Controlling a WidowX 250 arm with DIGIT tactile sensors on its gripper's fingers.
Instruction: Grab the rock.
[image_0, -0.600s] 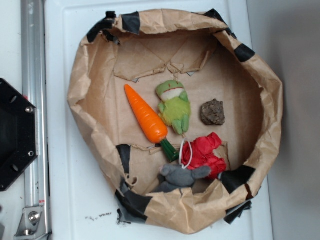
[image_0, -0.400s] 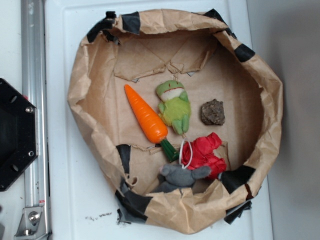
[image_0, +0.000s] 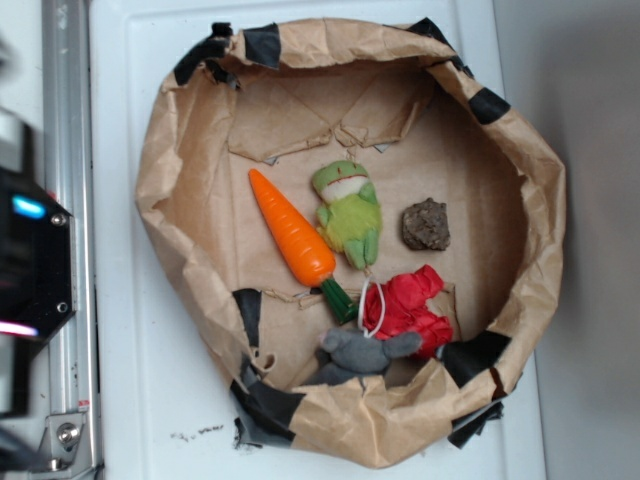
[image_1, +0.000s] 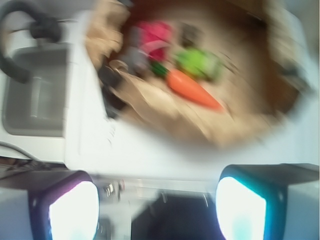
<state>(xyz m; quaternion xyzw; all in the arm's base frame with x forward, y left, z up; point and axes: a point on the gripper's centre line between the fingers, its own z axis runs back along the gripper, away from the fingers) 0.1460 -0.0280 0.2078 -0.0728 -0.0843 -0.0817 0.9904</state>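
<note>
Rock (image_0: 426, 224) sits just right of the green plush toy (image_0: 349, 214) inside the paper bag (image_0: 540, 190). We see the tool (image_1: 157, 205) spread wide, gripping nothing.

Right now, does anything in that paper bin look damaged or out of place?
The brown paper bin is crumpled and patched with black tape, its rim uneven. The rock lies alone on the floor, apart from the toys. The wrist view is too blurred to add detail. Nothing looks spilled.
</note>
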